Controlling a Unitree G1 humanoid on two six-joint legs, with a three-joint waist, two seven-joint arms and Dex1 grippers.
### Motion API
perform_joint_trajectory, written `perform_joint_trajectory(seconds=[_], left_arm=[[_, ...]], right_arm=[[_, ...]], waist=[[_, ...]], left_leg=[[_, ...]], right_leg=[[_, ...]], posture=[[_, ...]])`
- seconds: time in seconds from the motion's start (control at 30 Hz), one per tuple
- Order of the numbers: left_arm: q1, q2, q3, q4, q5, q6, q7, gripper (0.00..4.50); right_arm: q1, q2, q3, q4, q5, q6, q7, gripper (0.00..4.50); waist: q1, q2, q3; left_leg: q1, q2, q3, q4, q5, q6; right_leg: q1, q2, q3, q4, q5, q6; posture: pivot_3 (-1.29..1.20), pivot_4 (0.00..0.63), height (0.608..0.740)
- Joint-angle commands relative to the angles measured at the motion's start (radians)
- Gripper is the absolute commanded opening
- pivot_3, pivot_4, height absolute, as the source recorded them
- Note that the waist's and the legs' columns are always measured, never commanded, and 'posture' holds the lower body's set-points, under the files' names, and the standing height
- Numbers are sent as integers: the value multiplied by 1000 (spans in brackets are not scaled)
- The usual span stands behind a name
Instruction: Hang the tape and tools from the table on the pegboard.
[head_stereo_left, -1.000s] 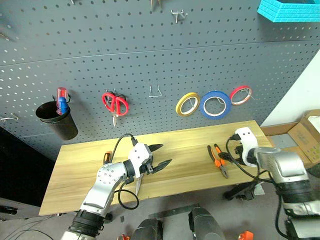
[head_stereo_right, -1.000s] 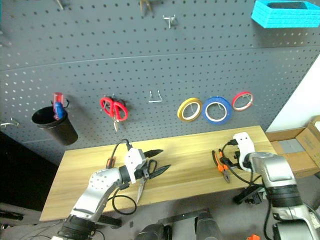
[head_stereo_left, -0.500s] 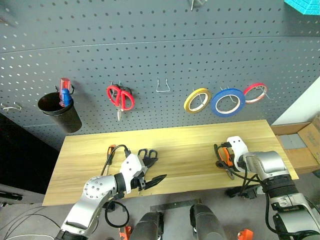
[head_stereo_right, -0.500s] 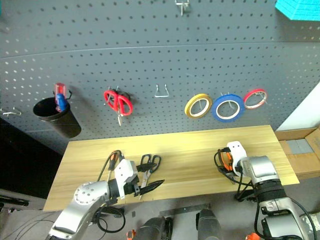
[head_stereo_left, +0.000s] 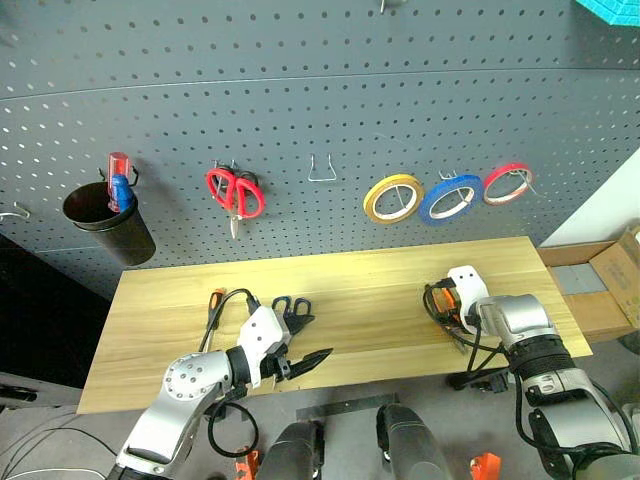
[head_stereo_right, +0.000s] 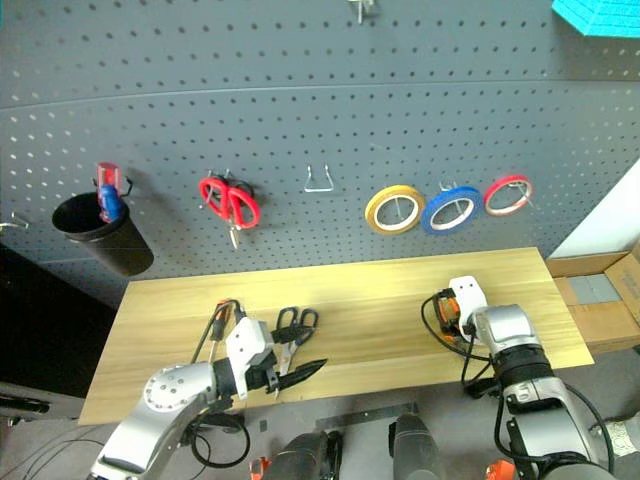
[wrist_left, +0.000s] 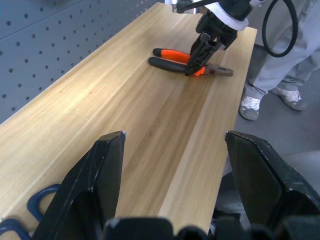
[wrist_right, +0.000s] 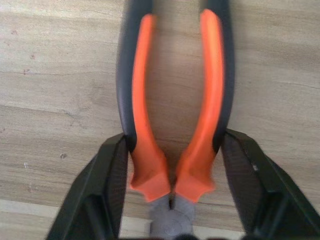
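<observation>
A: Right gripper (wrist_right: 172, 142)?
B: Closed on the pliers (wrist_right: 142, 100), with a finger pressed to each handle just above the pivot. The pliers were laid flat on the table (head_stereo_left: 360, 280), long axis front to back.
A: Left gripper (wrist_left: 175, 137)?
B: Held wide and empty, well apart from the pliers (right arm judged nearer). The scissors (head_stereo_left: 290, 308) and screwdriver (head_stereo_left: 215, 302) were left just beside it.
A: Further back?
B: The blue tape (head_stereo_left: 450, 198) was already hung on the pegboard (head_stereo_left: 300, 90). A red-and-blue handle (head_stereo_left: 118, 180) was seen in the black cup (head_stereo_left: 105, 225).
</observation>
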Motion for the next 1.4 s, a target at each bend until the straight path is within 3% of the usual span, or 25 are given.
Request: perform_joint_trajectory(seconds=[0.03, 0.13, 0.2, 0.3, 0.43, 0.57, 0.77, 0.87, 1.0, 1.27, 1.4], left_arm=[[-46, 3, 50, 17, -29, -18, 2, 3408], [-110, -19, 109, 64, -80, -55, 0, 3408], [-159, -60, 160, 69, -129, -67, 33, 3408], [-215, -83, 219, 45, -182, -67, 51, 3408], [-247, -113, 276, 24, -213, -99, 92, 3408], [-246, -155, 292, 4, -183, -194, 140, 3408], [-221, -211, 312, -39, -152, -266, 236, 3408], [-158, -232, 299, -89, -134, -271, 284, 3408], [-121, -261, 277, -115, -104, -272, 340, 3408], [-60, -280, 244, -150, -82, -270, 382, 3408], [-46, -274, 244, -164, -87, -265, 388, 3408]], right_arm=[[25, -23, 36, -41, -8, 34, 42, 2207], [59, -98, 78, -220, 29, 60, 155, 2206], [115, -188, 102, -453, 105, 17, 307, 2206], [215, -271, -51, -850, 392, -30, 563, 2202], [130, -136, -293, -941, 671, -43, 538, 2200], [-104, 35, -379, -879, 805, -140, 421, 2199], [-383, 170, -265, -660, 637, -352, 321, 2198], [-480, 236, -152, -525, 456, -544, 279, 2198], [-483, 273, -34, -380, 244, -782, 246, 2197], [-473, 328, 26, -181, 33, -1062, 140, 2191], [-483, 351, 15, -120, 6, -1120, 99, 2191]], waist=[[1, 0, 0], [8, 1, 1], [13, 3, 2], [22, 3, 2], [8, 1, 2], [16, 0, 1], [31, -4, -5], [35, -4, -8], [48, -7, -12], [62, -8, -12], [62, -8, -12]], left_leg=[[0, 0, 0, 0, 0, 0], [-1, 0, -1, 0, 1, -1], [-3, 0, -1, -1, 1, -2], [-15, -1, -1, 1, 3, -5], [-17, 2, 0, 1, 3, -8], [-16, 1, 0, 1, 3, -8], [-16, 1, -1, 1, 6, -12], [-16, 0, 1, 1, 6, -12], [-17, -1, 2, 1, 6, -12], [-17, -1, 1, 1, 6, -13], [-17, -1, 1, 1, 7, -14]], right_leg=[[0, 0, 0, 0, 0, 0], [-1, 0, -2, 0, 0, 0], [-3, 0, -2, -1, 0, 0], [-13, -1, -2, 0, -1, 2], [-17, 1, -2, 0, -1, 2], [-17, 1, -2, 1, 1, 2], [-19, 1, -3, 2, 2, 0], [-20, 1, -2, 3, 2, 0], [-23, 1, -3, 4, 2, 0], [-23, 1, -3, 4, 2, 0], [-23, 2, -3, 5, 2, 0]], posture=[[-116, 255, 740], [-121, 242, 740], [-128, 231, 740], [-130, 213, 740], [-125, 202, 740], [-104, 187, 740], [-43, 165, 740], [-1, 149, 740], [30, 151, 740], [56, 173, 740], [62, 184, 740]])
